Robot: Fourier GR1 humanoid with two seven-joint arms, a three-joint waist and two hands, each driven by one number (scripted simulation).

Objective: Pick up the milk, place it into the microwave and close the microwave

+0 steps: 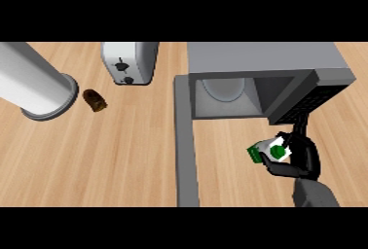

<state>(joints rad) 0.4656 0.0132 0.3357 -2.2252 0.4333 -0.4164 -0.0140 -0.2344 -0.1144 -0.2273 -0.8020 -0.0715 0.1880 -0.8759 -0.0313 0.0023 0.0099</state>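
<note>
Wooden desk (108, 155), microwave (262, 58) open.
I've got the right hand (298, 158) curled round the milk (271, 151), just outside the opening.

1. The milk (271, 151) is a small white carton with green panels and a round green cap. It is tilted, off the bench, with black fingers (282, 170) of the right hand (298, 158) curled round it, at about 6 o'clock from the microwave's right front corner.
2. The microwave (262, 58) is a grey box standing at 1 o'clock on the bench. It is open, showing a pale cavity with a round plate (224, 90) inside.
3. Its door (185, 141) is swung wide, a long grey slab running toward 6 o'clock from the left front corner.
</note>
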